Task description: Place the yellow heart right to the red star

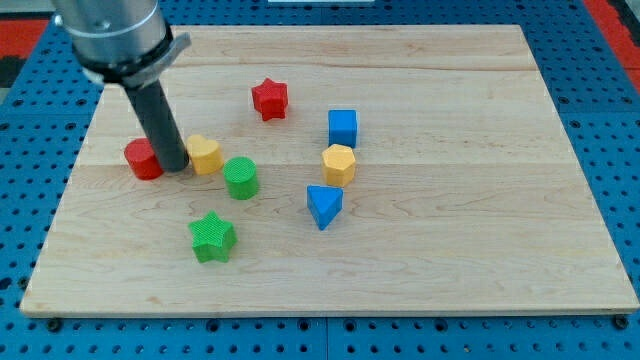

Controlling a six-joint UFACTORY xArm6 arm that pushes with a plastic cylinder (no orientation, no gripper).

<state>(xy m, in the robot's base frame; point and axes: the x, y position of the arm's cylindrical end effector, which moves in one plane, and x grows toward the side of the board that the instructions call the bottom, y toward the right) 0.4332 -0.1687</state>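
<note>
The yellow heart [206, 155] lies left of the board's middle. My tip [173, 166] rests on the board right against its left side, between it and a red cylinder [143, 159]. The red star [269, 98] lies up and to the right of the heart, toward the view's top. The heart is well left of and below the star.
A green cylinder [240, 177] sits just right and below the heart. A green star [212, 237] lies lower. A blue cube [343, 128], a yellow hexagonal block [339, 164] and a blue triangle [323, 205] stand right of middle on the wooden board [480, 200].
</note>
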